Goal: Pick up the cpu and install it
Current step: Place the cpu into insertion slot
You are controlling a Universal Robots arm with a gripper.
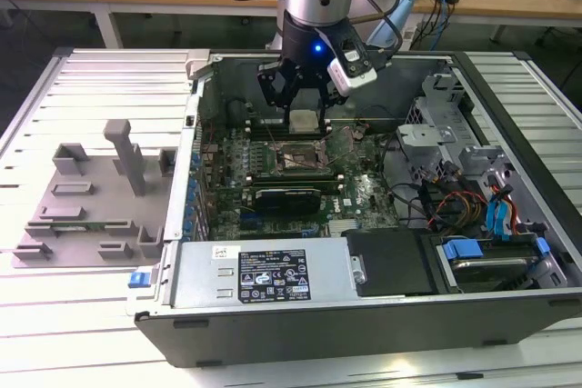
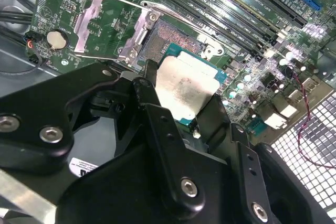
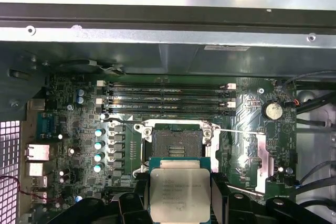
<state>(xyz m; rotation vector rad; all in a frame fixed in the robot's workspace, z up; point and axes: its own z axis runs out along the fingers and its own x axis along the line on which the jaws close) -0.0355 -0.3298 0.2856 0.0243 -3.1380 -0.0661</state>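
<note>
My gripper is shut on the cpu, a flat square chip with a silvery top, and holds it in the air inside the open computer case. Black fingers clamp two opposite edges of the cpu in the second wrist view. In the first wrist view the cpu hangs level just short of the open socket. The socket lies on the green motherboard a little below and in front of the chip, with its metal load plate flipped open.
A grey plastic holder block lies on the slatted table at the exterior view's left. Memory slots run beside the socket. A black card, cables and drive bays crowd the case toward the exterior view's right.
</note>
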